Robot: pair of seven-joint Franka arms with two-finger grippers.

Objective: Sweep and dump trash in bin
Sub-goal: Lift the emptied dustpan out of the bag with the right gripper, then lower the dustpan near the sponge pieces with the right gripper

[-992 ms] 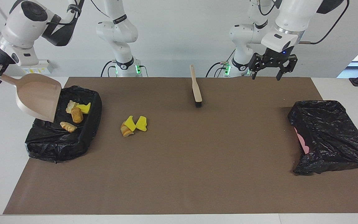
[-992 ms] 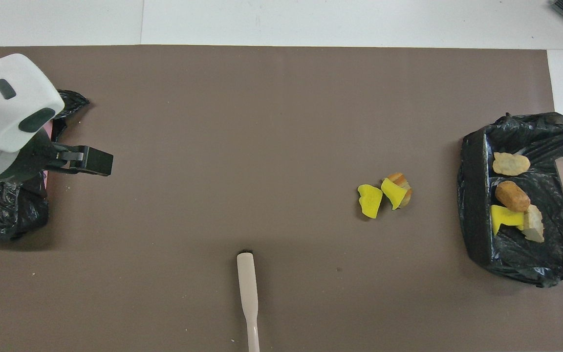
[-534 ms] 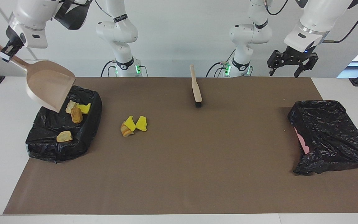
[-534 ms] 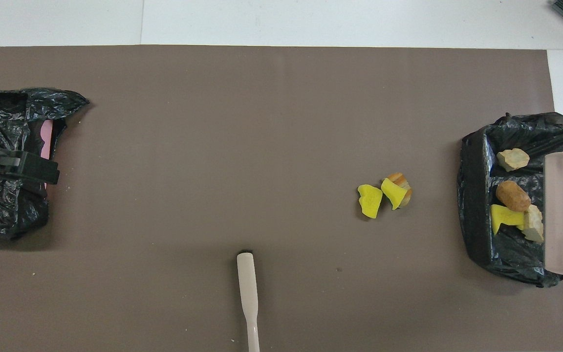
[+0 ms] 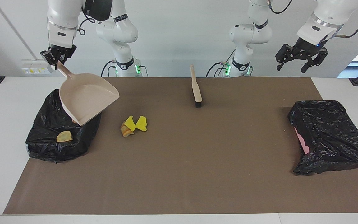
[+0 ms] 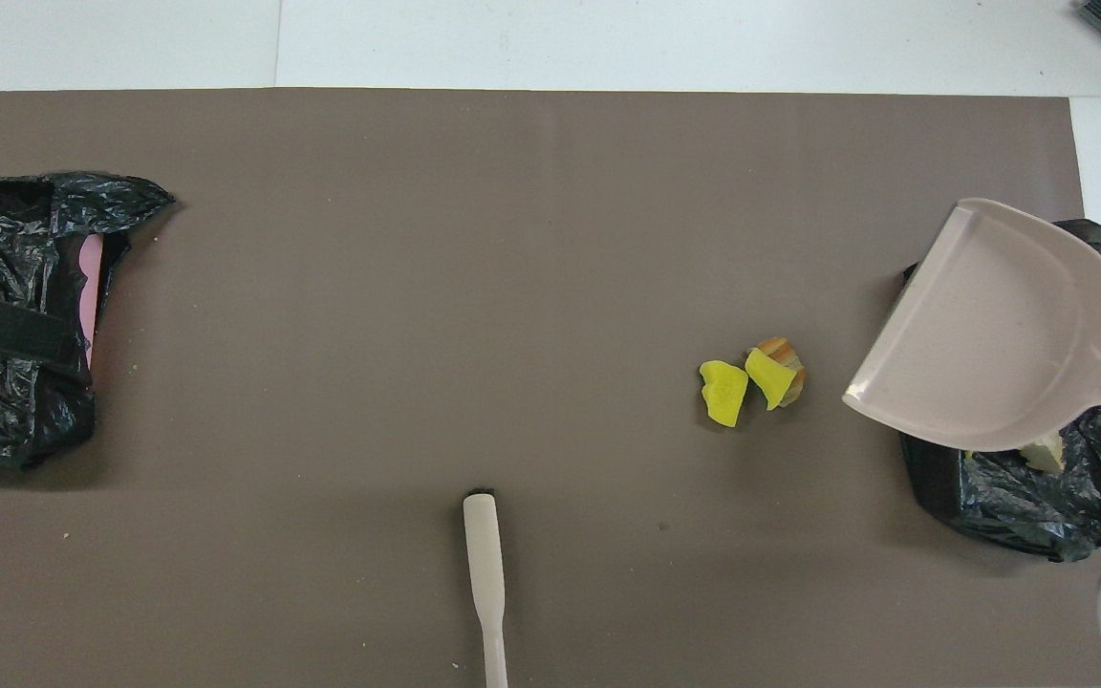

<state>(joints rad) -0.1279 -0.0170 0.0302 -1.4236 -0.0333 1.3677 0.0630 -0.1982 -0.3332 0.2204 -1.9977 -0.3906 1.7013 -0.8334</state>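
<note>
Facing view: right gripper (image 5: pixel 57 58) clamping dustpan (image 5: pixel 85 99) handle, hanging emptied pan over bin (image 5: pixel 47 144) at right arm's end; one scrap (image 5: pixel 64 136) showing inside. Left gripper (image 5: pixel 301 59) waiting spread wide above second bin (image 5: pixel 331 137). Brush (image 5: pixel 195 88) lying untouched.

Overhead view: three scraps (image 6: pixel 751 379) sitting on mat (image 6: pixel 417 239) beside bin, awaiting sweeping. Roughly half finished.
</note>
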